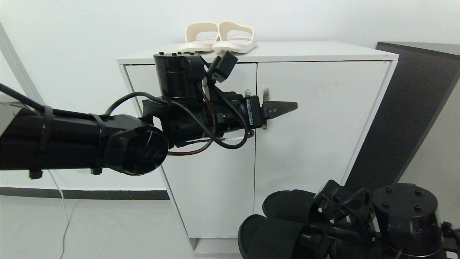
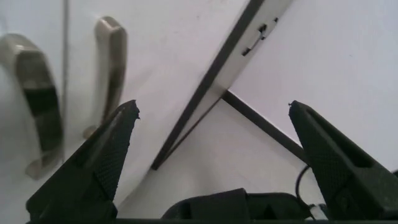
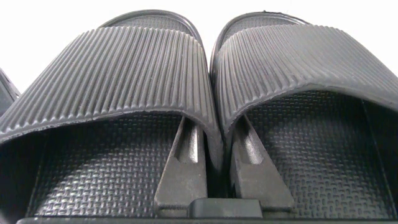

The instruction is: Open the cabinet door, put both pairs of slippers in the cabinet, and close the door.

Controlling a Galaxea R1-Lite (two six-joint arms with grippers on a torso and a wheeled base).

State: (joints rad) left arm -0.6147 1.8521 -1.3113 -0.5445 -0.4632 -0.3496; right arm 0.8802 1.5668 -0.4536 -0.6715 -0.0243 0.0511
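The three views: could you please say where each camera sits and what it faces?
Head view: on the head, facing down at the closed cabinet with cream slippers on top; both arms show.
Left wrist view: on that wrist, facing the door handles past the open left gripper.
Right wrist view: on that wrist, facing the black slippers clamped in the right gripper.
Shared: head and left wrist, the door handles; head and right wrist, the black slippers.

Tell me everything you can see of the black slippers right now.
The black slippers are a pair of rubbery-looking slides with ribbed straps and cross-hatched footbeds. They sit side by side, and the right gripper is shut on their adjoining inner edges, with one of its fingers under each strap. They hang low before the closed right door of the cabinet.
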